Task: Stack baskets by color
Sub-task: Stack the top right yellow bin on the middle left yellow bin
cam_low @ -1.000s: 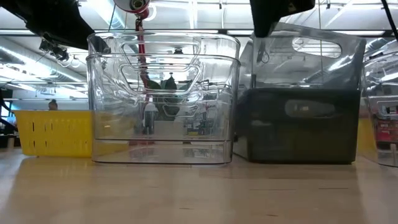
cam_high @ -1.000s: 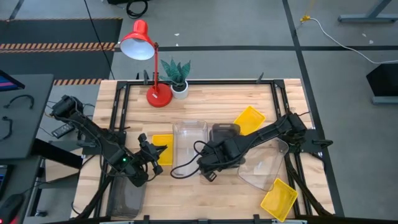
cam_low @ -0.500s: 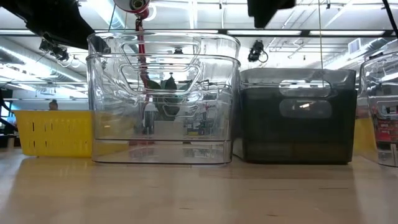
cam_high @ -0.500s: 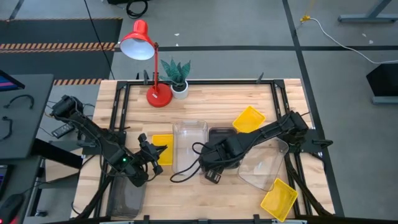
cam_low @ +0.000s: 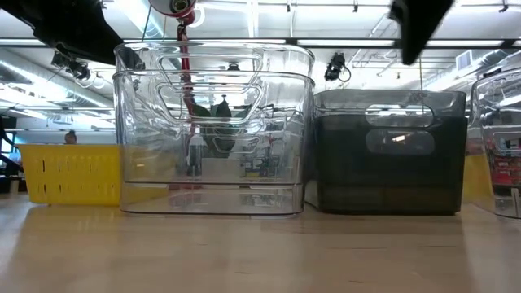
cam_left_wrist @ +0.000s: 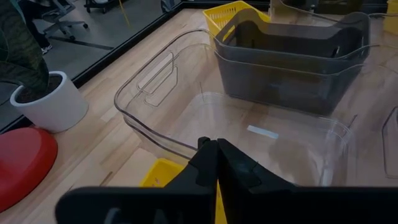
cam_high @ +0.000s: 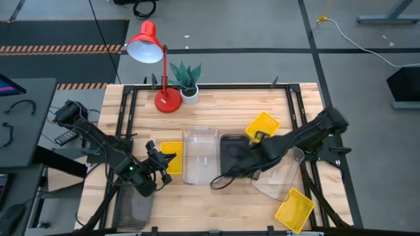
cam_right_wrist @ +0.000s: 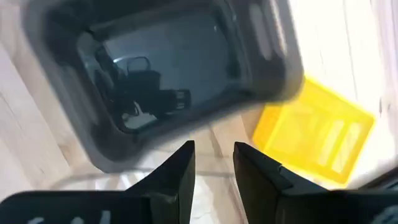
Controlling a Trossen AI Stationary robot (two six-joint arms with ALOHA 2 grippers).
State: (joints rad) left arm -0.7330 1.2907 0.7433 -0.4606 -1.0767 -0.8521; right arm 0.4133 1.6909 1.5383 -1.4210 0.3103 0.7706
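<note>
Two grey bins now sit nested as one stack, but another grey one still stands apart.

Largest first: the clear stack (cam_high: pixel 199 155) holds a second clear basket inside; touching its side, the grey stack (cam_high: pixel 234 152) has dropped level into its lower bin since a second ago. The right gripper (cam_right_wrist: pixel 213 163), fingers spread and empty, has lifted away above it. The left gripper (cam_left_wrist: pixel 214 163), pressed together, waits over a yellow basket (cam_high: pixel 172 156).

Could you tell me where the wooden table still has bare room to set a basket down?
Bare wood runs along the front edge, before the clear plastic basket and dark grey basket, and along the back between the small potted plant and the tilted yellow basket. The middle is crowded, with baskets side by side.
</note>
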